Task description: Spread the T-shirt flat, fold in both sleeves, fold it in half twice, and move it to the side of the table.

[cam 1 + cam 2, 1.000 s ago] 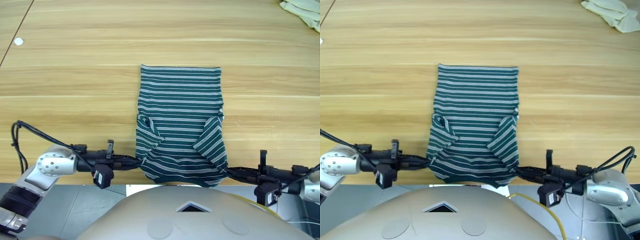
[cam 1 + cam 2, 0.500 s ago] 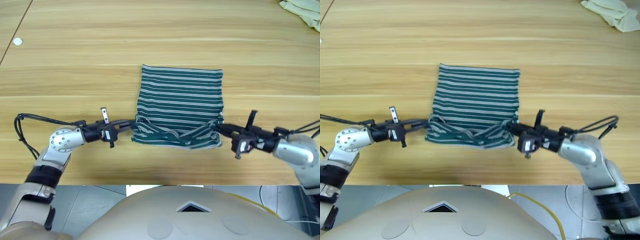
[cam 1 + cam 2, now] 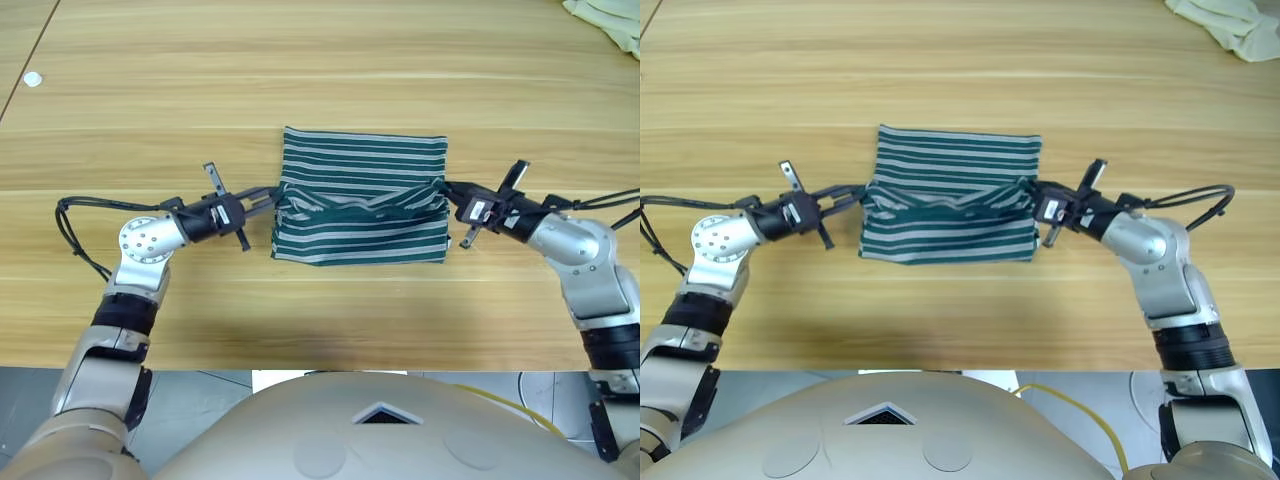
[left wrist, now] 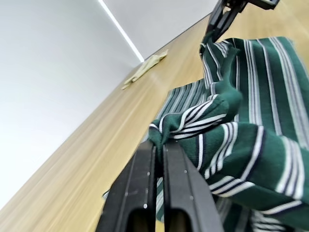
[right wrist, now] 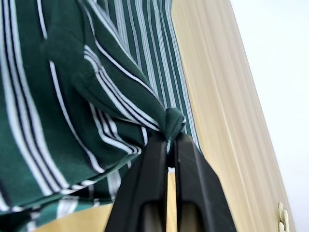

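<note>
A green T-shirt (image 3: 362,210) with white stripes lies folded in the middle of the wooden table (image 3: 330,70), its near half lifted and carried over the far half. My left gripper (image 3: 275,196) is shut on the shirt's left corner, seen close in the left wrist view (image 4: 155,140). At the shirt's right corner my right gripper (image 3: 443,190) is shut on the cloth, as the right wrist view (image 5: 169,137) shows. Both pinched corners hang a little above the lower layer, with a sagging fold of fabric between them.
A pale cream cloth (image 3: 608,20) lies crumpled at the table's far right corner. A small white disc (image 3: 32,79) sits at the far left. The near table edge (image 3: 320,365) is crossed by the arms, well nearer me than the grippers.
Both grippers have carried the shirt's near edge up and away from me, from the table's front edge to over the far half. The shirt now looks half as long.
</note>
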You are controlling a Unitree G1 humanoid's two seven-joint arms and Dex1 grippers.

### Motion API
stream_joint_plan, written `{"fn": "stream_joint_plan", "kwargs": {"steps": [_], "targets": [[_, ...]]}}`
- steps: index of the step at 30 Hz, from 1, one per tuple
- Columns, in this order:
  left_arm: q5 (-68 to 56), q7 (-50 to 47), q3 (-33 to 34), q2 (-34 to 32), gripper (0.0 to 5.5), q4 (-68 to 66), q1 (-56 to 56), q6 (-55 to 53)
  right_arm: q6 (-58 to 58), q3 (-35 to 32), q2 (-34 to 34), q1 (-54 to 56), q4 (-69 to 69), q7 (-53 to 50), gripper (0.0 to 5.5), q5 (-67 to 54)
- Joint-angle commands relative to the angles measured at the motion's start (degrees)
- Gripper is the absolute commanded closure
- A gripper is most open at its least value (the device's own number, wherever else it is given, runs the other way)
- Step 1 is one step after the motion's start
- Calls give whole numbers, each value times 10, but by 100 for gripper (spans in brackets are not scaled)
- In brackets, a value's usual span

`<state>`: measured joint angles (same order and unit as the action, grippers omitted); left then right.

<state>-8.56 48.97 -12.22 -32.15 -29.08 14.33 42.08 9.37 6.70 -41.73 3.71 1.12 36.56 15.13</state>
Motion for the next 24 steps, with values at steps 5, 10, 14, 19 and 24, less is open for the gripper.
{"fn": "stream_joint_plan", "kwargs": {"steps": [5, 10, 14, 19, 24], "targets": [[129, -134, 6, 53, 550, -180, 150, -52, -10, 22, 25, 73, -66, -27, 550, 29], [192, -196, -7, 84, 550, -289, 226, -78, -10, 28, 41, 103, -86, -42, 550, 35], [229, -222, -23, 109, 550, -360, 269, -84, -10, 38, 50, 121, -98, -51, 550, 47], [247, -243, -26, 126, 550, -395, 292, -76, -23, 42, 63, 148, -132, -71, 550, 61], [254, -257, -23, 134, 550, -413, 307, -75, -30, 50, 73, 168, -163, -90, 550, 78]]}}
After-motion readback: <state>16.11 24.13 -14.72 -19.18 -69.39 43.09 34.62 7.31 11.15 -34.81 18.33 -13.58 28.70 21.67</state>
